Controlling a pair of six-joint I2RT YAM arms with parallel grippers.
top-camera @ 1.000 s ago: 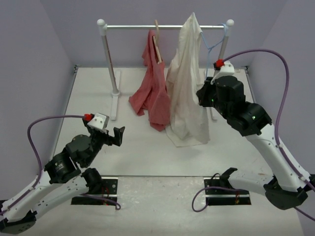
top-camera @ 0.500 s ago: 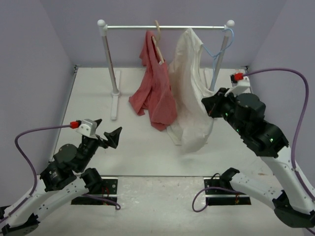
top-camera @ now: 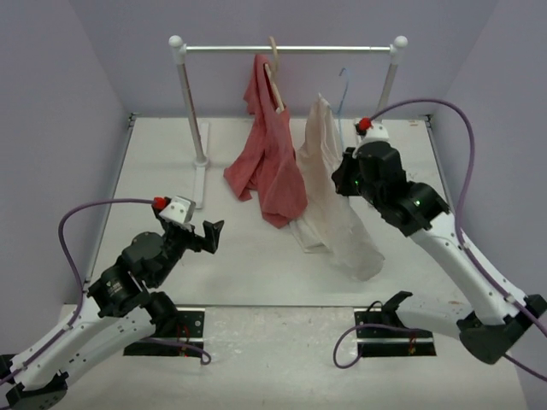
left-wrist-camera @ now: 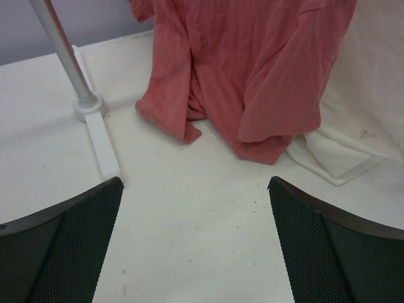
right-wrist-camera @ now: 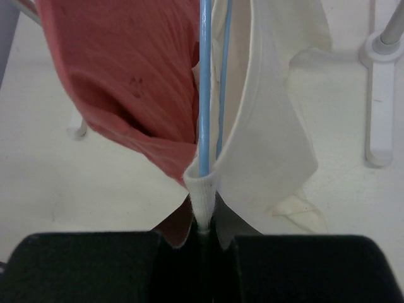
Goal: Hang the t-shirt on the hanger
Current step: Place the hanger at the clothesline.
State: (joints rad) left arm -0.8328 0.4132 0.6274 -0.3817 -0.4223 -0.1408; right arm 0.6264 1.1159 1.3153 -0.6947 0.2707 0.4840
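The cream t-shirt (top-camera: 329,196) hangs from my right gripper (top-camera: 342,177), its lower end lying crumpled on the table. The thin light-blue hanger (top-camera: 344,90) sticks up out of the shirt's neck, its hook below the rail and touching nothing. In the right wrist view the gripper (right-wrist-camera: 205,227) is shut on the ribbed collar of the t-shirt (right-wrist-camera: 271,126), with the hanger's blue wire (right-wrist-camera: 204,95) running into the pinch. My left gripper (top-camera: 212,236) is open and empty over the table, left of the clothes; its view shows it (left-wrist-camera: 194,183) short of the t-shirt's hem (left-wrist-camera: 341,158).
A red-pink garment (top-camera: 269,162) hangs on a pale wooden hanger (top-camera: 275,77) from the white rack's rail (top-camera: 222,48), just left of the t-shirt. The rack's left foot (top-camera: 199,184) and right post (top-camera: 391,81) stand on the table. Lilac walls close in the sides.
The hanger's hook has come off the rail's right end. My right arm has carried shirt and hanger lower and leftward. My left arm has shifted a little, still open.
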